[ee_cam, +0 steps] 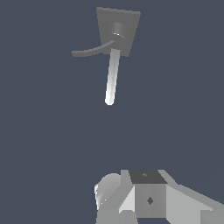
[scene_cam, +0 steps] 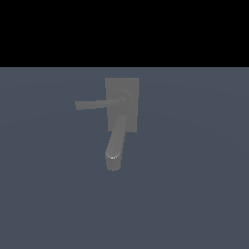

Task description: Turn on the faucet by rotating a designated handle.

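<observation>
The matte grey faucet (scene_cam: 121,104) stands on the blue-grey floor, its flat rectangular base plate (ee_cam: 118,28) behind the pivot. From the small round pivot, the thin handle (scene_cam: 95,104) sticks out towards the exterior view's left. It shows in the wrist view as the slimmer dark bar (ee_cam: 89,50). The thick round spout (scene_cam: 115,143) runs towards the camera and ends in a downturned tip, and it also appears in the wrist view (ee_cam: 112,76). White and grey blocks of my gripper's body (ee_cam: 146,199) lie well apart from the faucet. Its fingers do not show. The exterior view has no arm in it.
Flat blue-grey floor (scene_cam: 194,185) surrounds the faucet on every side, under a black band across the top of the exterior view. No other objects show.
</observation>
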`<state>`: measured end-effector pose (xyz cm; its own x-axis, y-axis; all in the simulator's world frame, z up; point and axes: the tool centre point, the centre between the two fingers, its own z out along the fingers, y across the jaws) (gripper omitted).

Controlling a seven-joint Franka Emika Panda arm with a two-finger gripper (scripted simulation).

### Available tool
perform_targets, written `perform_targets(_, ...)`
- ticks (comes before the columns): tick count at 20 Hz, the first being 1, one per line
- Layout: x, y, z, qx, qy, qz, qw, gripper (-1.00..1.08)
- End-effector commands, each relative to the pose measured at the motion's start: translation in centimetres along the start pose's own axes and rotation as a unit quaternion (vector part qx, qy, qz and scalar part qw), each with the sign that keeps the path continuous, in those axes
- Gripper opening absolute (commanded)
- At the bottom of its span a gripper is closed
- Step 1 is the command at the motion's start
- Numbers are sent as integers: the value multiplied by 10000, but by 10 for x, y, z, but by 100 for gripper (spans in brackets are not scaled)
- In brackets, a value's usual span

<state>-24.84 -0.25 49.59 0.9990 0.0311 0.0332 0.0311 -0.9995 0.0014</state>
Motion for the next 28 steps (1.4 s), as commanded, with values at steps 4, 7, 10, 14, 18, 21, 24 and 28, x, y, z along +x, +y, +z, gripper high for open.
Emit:
perform_targets(4, 1, 1, 1, -24, -13, -6, 10000, -100)
perform_targets(7, 3, 3, 4, -97, -50, -25, 9999, -100)
perform_targets(10, 7, 8, 9, -219, -112, -57, 9997, -100)
perform_targets(14, 14, 16, 18, -461, -230, -129, 9986, -100)
perform_targets(18, 24, 26, 30, -797, -383, -244, 9958, -100)
perform_targets(21, 33, 35, 42, -1111, -515, -364, 9918, -100)
perform_targets(24, 43, 43, 53, -1453, -648, -511, 9859, -100)
perform_targets(28, 57, 53, 68, -1916, -809, -733, 9754, -100)
